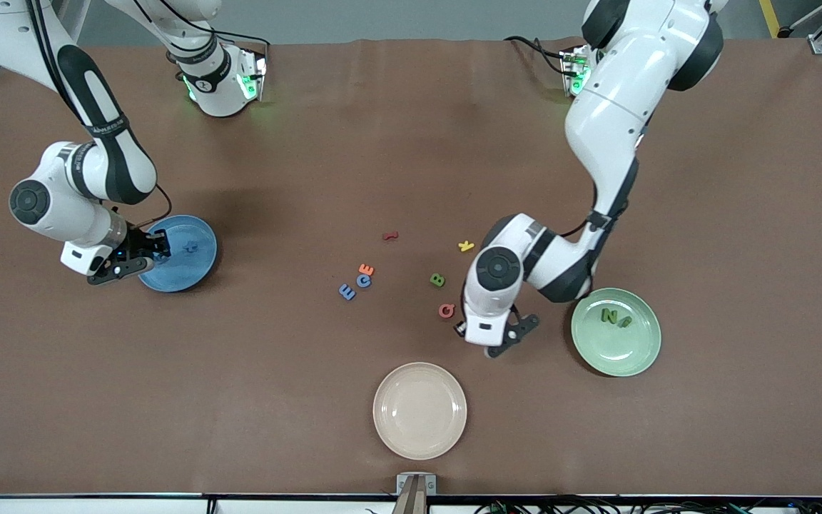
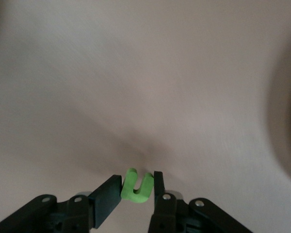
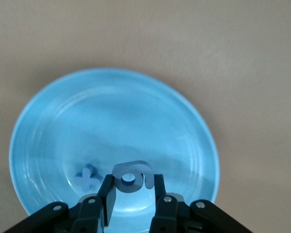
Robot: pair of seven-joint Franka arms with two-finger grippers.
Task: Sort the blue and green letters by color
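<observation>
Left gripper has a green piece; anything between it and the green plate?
Nothing visible does. The left gripper, shut on the green piece, hangs over bare table beside the green plate, which holds two green letters.

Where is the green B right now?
In the front view the green B lies on the table mid-table, just farther from the camera than the pink Q, beside the left arm's white wrist, not yet in the green plate.

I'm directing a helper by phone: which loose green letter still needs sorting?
Find the green plate toward the left arm's end. The loose letters lie toward the table's middle from it; the green B lies there, just farther from the front camera than the pink Q. It is their only green piece.
</observation>
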